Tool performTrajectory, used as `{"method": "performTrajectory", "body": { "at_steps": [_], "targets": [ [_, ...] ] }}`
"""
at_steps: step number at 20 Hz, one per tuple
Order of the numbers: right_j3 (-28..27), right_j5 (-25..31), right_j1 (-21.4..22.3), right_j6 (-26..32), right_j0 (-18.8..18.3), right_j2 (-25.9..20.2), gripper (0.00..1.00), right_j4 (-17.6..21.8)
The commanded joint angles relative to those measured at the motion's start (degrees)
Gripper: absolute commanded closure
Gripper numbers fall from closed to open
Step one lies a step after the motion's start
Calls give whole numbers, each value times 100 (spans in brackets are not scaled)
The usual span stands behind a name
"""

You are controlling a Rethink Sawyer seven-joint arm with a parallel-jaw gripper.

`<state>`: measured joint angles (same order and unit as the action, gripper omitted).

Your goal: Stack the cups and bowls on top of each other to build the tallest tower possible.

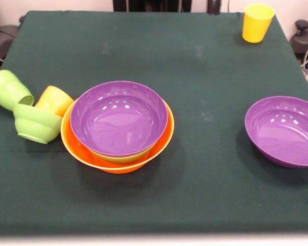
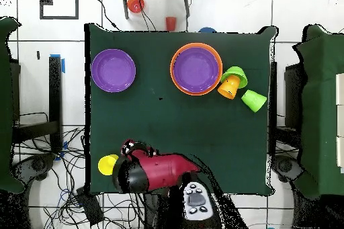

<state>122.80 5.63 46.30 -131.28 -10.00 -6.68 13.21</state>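
The tower [image 1: 118, 123] stands left of the table's middle: a purple bowl innermost, a light-green rim under it, and the wide orange bowl [image 1: 84, 151] outermost; it also shows in the overhead view [image 2: 196, 69]. No blue bowl shows. A second purple bowl [image 1: 285, 130] sits alone at the right. Beside the tower lie a small light-green bowl [image 1: 37, 123], tilted, an orange cup [image 1: 54, 100] on its side and a light-green cup [image 1: 7, 88] on its side. A yellow cup [image 1: 256, 23] stands upright at the far right corner. The gripper [image 2: 133, 150] is drawn back at the table's robot-side edge, next to the yellow cup [image 2: 107, 165].
The red arm [image 2: 161, 172] lies over the robot-side edge of the dark green table [image 1: 154, 61]. A small red cup [image 2: 171, 23] stands on the floor beyond the opposite edge. Cables lie on the floor round the pedestal.
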Motion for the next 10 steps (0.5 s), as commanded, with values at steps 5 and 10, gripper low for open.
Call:
{"method": "performTrajectory", "body": {
  "at_steps": [5,10],
  "targets": [
    [-784,777,-70,-895,637,274,100,-940],
    [-608,648,-14,-775,561,95,0,-1133]
  ]
}}
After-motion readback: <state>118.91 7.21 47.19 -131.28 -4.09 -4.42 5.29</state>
